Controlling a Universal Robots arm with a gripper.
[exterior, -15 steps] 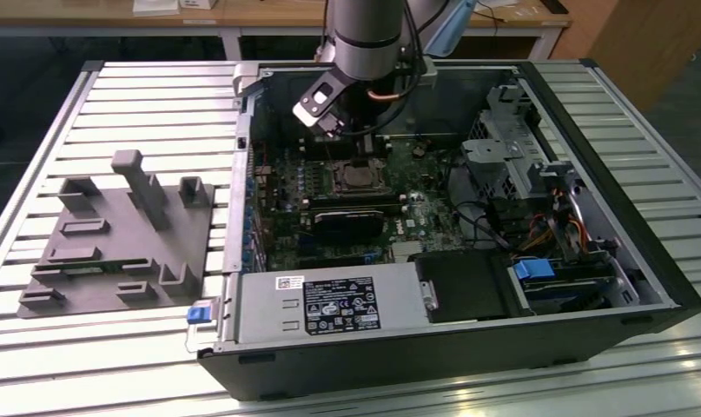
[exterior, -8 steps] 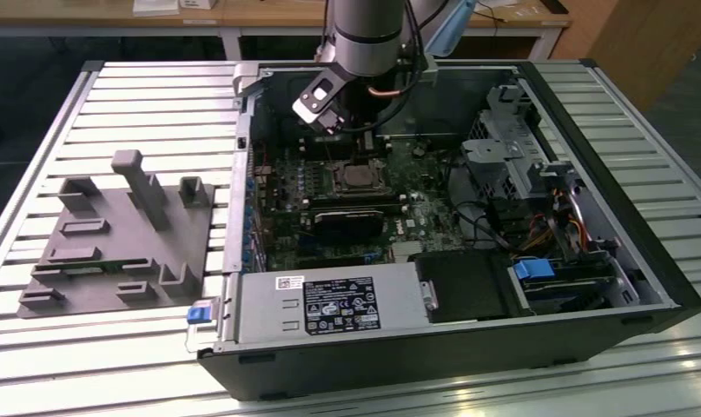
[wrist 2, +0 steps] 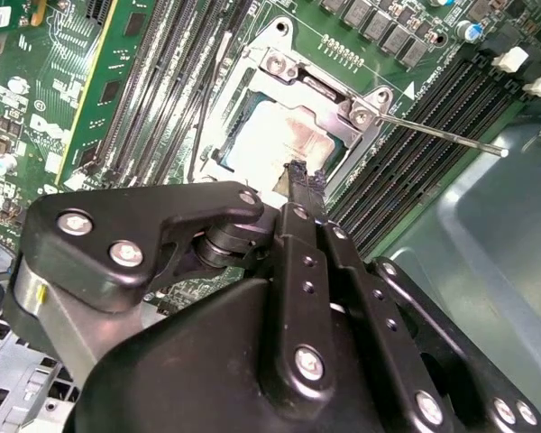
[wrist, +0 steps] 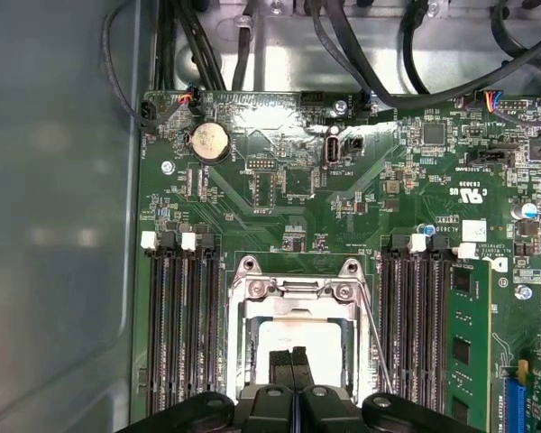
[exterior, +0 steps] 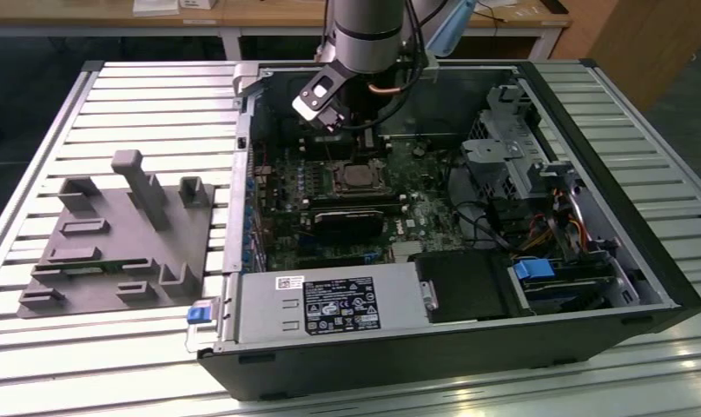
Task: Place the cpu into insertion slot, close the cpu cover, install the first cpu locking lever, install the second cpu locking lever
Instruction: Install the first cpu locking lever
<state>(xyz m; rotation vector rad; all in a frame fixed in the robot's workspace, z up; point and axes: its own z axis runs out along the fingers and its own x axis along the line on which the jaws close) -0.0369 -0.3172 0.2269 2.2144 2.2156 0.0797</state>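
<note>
Exterior view: open case (exterior: 443, 373) on a slatted table (exterior: 153, 95), with a grey fixture (exterior: 118, 234) at 9 o'clock of it. The arm (exterior: 367, 35) enters from 12 o'clock and ends just above the socket (exterior: 356, 178), mid-board. The power supply (exterior: 327, 304) is at 6 o'clock of the socket.

Both wrist views settle the fingers. The gripper (wrist 2: 302, 178) is closed, fingers pressed together with nothing seen between them. Its tips are right over the cpu (wrist 2: 266, 135); contact cannot be told. The cpu sits in the socket, flat, silver top up. It is square, so it has no long axis; its edges run parallel to the memory slots (wrist: 176, 334). The cover (wrist: 239, 338) lies flat around it, and the cpu shows through the cut-out.

Second wrist view adds a thin lever (wrist 2: 442, 133). Its long axis runs from a socket corner out across the slots, pointing away from the socket, with the free end near the board edge.

First wrist view adds a coin cell (wrist: 209, 142), cables (wrist: 388, 54) beyond the board, and a green memory stick (wrist: 464, 343) seated in a slot.
</note>
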